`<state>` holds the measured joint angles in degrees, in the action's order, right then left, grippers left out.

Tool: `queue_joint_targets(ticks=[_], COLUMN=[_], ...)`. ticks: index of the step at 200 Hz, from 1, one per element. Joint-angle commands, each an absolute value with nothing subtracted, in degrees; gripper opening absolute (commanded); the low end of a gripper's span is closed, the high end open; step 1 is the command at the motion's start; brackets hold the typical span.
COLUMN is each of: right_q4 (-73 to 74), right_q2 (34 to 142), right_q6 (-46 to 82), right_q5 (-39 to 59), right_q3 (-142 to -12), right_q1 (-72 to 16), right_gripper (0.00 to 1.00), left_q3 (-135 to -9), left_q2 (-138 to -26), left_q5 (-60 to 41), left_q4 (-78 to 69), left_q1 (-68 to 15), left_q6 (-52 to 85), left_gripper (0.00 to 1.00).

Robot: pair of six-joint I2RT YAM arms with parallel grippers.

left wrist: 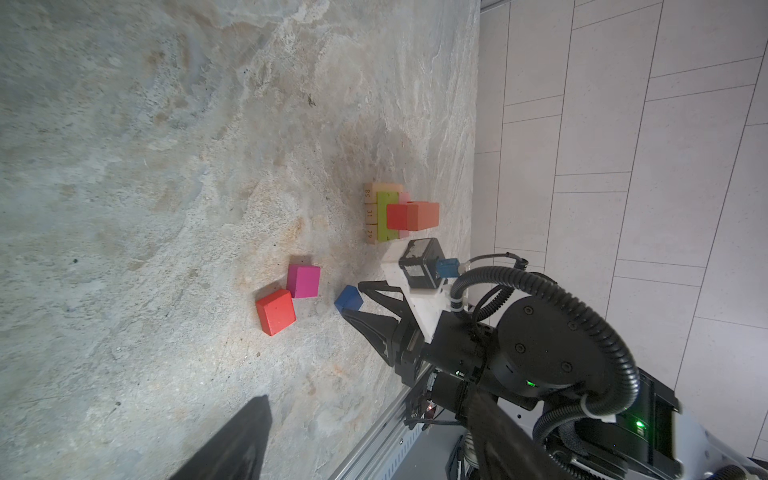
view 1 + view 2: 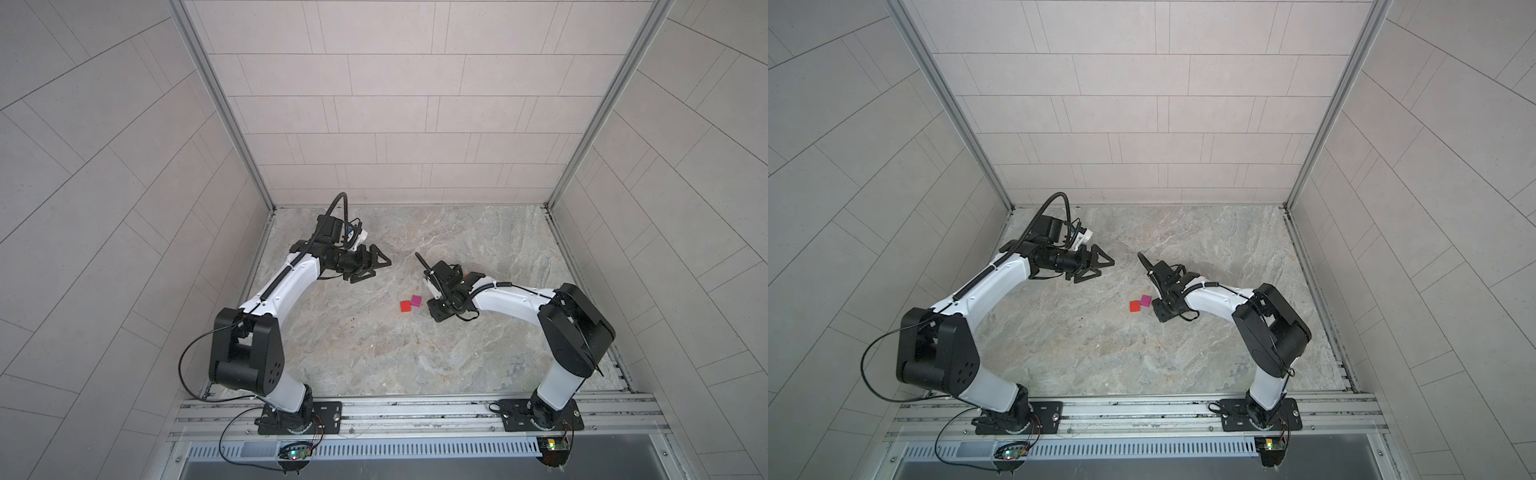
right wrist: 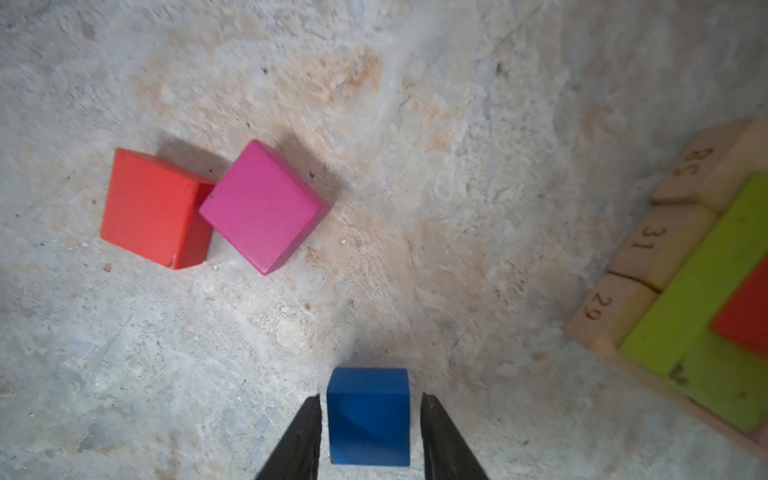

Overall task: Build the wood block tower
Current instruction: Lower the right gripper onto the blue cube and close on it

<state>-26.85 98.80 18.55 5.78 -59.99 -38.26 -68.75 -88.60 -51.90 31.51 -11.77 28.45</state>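
The partly built wood block tower (image 1: 384,216) has tan numbered bars at the bottom, then a lime oblong, with red and orange blocks on top; its corner shows in the right wrist view (image 3: 702,286). My right gripper (image 3: 370,399) points down with a finger on each side of a blue cube (image 3: 368,415), a thin gap on both sides, so it is open. A red cube (image 2: 405,306) and a magenta cube (image 2: 416,300) touch each other just left of it. My left gripper (image 2: 373,269) hovers open and empty at the back left. In both top views the right wrist hides the blue cube.
The marble table (image 2: 374,357) is closed in by tiled walls on three sides. An aluminium rail (image 2: 415,411) carrying both arm bases runs along its front edge. The tower stands close behind the right wrist (image 2: 446,286).
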Motion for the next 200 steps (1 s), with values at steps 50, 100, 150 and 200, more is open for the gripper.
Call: queue_joint_targets(ticks=[50,100,150,200], right_q4=[-28.7,-28.9,-29.5,-32.1], right_q2=[100.1,101.0,100.6,99.5], right_q6=[17.8,17.6,17.7,18.3], right_q5=[4.5,4.2,3.2,1.5], right_q3=[-60.4,-60.7,-61.0,-62.4], right_q1=[-38.8,-38.9,-38.9,-38.9], right_gripper=[0.44,0.42,0.39,0.31], left_q3=[-68.2,-68.2,-68.1,-68.1], left_q2=[-86.9,-86.9,-86.9,-86.9], left_q5=[-52.9,-52.9,-52.7,-52.7], left_q4=[31.4,31.4,31.5,31.5], left_q1=[-11.7,-11.6,-11.6,-11.6], left_q6=[27.4,27.3,27.4,27.4], left_gripper=[0.82,0.82,0.82,0.82])
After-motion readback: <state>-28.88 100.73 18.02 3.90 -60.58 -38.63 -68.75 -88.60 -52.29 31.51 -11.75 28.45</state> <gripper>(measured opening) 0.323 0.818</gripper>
